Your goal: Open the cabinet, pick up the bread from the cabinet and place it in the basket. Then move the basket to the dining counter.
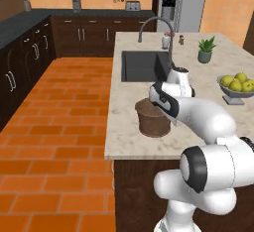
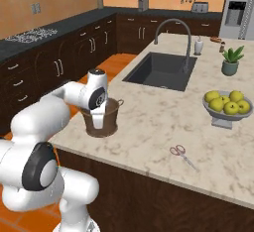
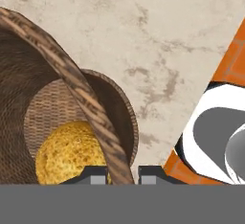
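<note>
The brown basket (image 1: 151,121) (image 2: 102,122) stands on the dining counter (image 1: 130,144) (image 2: 163,124), close to its front corner. A round golden bread (image 3: 72,153) lies on the basket's woven bottom. My gripper (image 2: 99,118) (image 3: 122,173) points down at the basket's rim. The hoop handle (image 3: 91,106) runs between my fingertips (image 3: 153,173), which are shut on it. In the left base view my own forearm covers part of the hand. Dark cabinets are in view along the walls.
A dark inset sink (image 1: 141,65) and a curved faucet (image 1: 159,25) lie beyond the basket. To the right stand a bowl of green apples (image 2: 225,104), a potted plant (image 2: 231,60) and scissors (image 2: 182,154). The counter's edge drops to orange floor tiles (image 1: 54,127).
</note>
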